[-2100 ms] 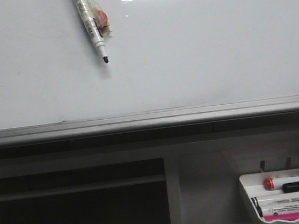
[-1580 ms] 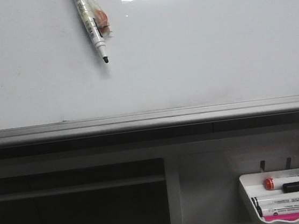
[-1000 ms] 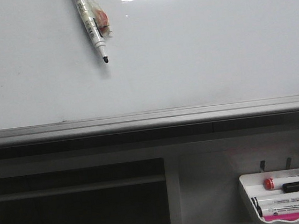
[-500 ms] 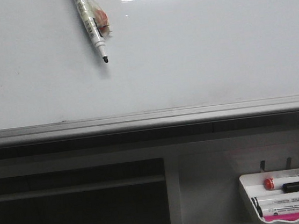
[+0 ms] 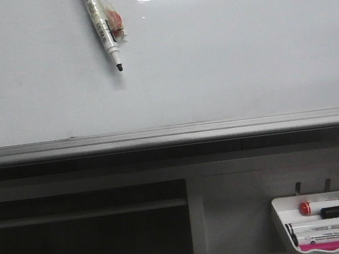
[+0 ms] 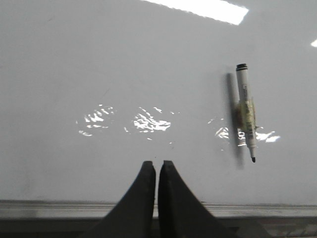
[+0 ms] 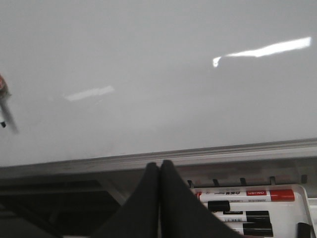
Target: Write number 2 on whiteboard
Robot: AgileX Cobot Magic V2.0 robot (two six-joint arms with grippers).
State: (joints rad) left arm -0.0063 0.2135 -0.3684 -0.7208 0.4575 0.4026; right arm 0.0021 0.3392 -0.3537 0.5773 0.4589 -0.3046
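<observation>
The whiteboard [image 5: 223,59] is a glossy pale grey board with a grey rail [image 5: 170,135] along its lower edge; it also fills the left wrist view [image 6: 124,64] and the right wrist view [image 7: 163,74]. No number 2 shows on it. An uncapped white marker [image 5: 102,29] with a taped wad on its barrel rests against the board, black tip down; it also shows in the left wrist view [image 6: 246,117]. My left gripper [image 6: 158,164] is shut and empty, left of the marker. My right gripper [image 7: 159,164] is shut and empty before the rail.
A small white tray [image 5: 279,222] below the board at the right holds several markers, one with a red cap [image 5: 305,208]; it also shows in the right wrist view [image 7: 299,191]. A dark recess [image 5: 87,240] lies under the rail at the left.
</observation>
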